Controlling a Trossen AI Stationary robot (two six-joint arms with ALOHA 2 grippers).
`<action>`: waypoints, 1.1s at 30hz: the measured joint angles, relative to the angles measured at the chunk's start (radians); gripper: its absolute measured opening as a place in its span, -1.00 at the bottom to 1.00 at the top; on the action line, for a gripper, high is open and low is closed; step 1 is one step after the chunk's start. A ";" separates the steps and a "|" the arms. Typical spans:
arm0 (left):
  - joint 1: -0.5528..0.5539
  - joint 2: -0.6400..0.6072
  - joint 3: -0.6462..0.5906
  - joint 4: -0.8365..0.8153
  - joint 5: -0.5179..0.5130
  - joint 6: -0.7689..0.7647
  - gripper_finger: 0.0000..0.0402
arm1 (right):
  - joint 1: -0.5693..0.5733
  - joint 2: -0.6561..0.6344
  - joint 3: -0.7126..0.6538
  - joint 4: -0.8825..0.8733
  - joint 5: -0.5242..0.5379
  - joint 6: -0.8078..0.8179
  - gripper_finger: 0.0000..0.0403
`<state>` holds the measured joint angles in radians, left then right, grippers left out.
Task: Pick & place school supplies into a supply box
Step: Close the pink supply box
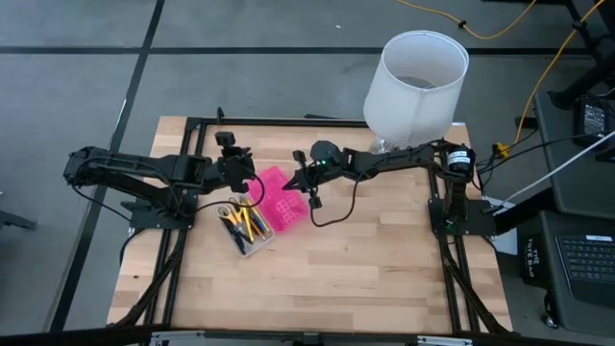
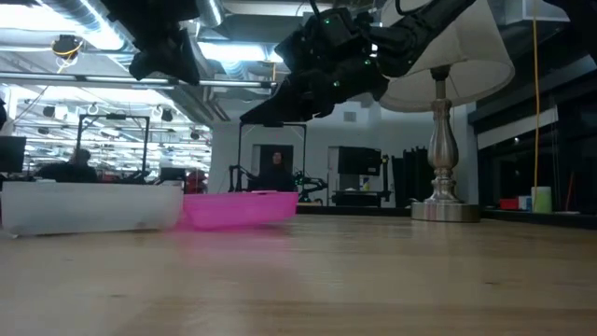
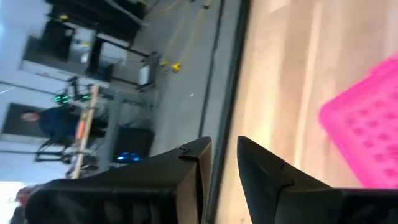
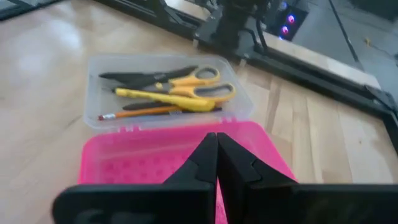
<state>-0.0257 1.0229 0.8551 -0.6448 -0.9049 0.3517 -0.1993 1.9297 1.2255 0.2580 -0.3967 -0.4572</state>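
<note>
The supply box lies open on the table. Its hot-pink lid [image 1: 282, 198] [image 4: 155, 158] is flat beside its clear base [image 1: 244, 229] [image 4: 165, 87]. Inside the base lie scissors with yellow handles [image 4: 186, 84], a pencil [image 4: 134, 113] and dark pens. My right gripper [image 1: 306, 179] [image 4: 216, 144] is shut and empty. It hovers over the lid's far right side, well above the table in the low view [image 2: 280, 105]. My left gripper [image 1: 236, 169] [image 3: 225, 155] hovers past the box's far left side, its fingers a narrow gap apart and holding nothing.
A lamp with a large white shade [image 1: 415, 82] stands at the table's far right, its metal foot [image 2: 446, 210] on the wood. A black cable [image 1: 336, 213] loops from my right arm, above the table, right of the lid. Bare wood lies toward the near edge. People show in the room behind.
</note>
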 joint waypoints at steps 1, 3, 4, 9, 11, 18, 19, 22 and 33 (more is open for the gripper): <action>0.000 0.000 0.000 -0.004 0.020 -0.001 -0.65 | 0.000 0.000 0.000 -0.006 0.011 0.002 -0.95; 0.000 0.000 0.000 -0.004 0.080 -0.005 -0.65 | -0.003 0.000 0.000 -0.022 0.038 0.007 -0.95; 0.000 0.001 0.000 -0.004 0.110 -0.006 -0.65 | -0.007 0.000 0.000 -0.029 0.049 0.008 -0.95; 0.007 0.008 0.000 -0.003 0.147 -0.035 -0.62 | -0.025 0.000 -0.001 -0.078 0.123 0.032 -0.97; 0.030 0.023 0.001 -0.002 0.187 -0.036 -0.61 | -0.042 0.000 -0.006 -0.078 0.138 0.064 -0.98; 0.163 0.172 0.001 0.073 0.356 0.120 -0.62 | -0.098 -0.002 -0.007 -0.090 0.142 0.165 -0.99; 0.180 0.189 0.001 0.096 0.378 0.155 -0.62 | -0.106 -0.002 -0.007 -0.099 0.142 0.177 -0.99; 0.231 0.232 0.001 0.155 0.499 0.232 -0.64 | -0.128 -0.002 -0.015 -0.117 0.142 0.217 -0.99; 0.325 0.346 0.008 0.180 0.699 0.382 -0.64 | -0.204 -0.089 -0.278 0.227 0.280 0.241 -0.98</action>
<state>0.2994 1.3688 0.8634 -0.4645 -0.2057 0.7340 -0.4030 1.8412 0.9480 0.4853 -0.1167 -0.2161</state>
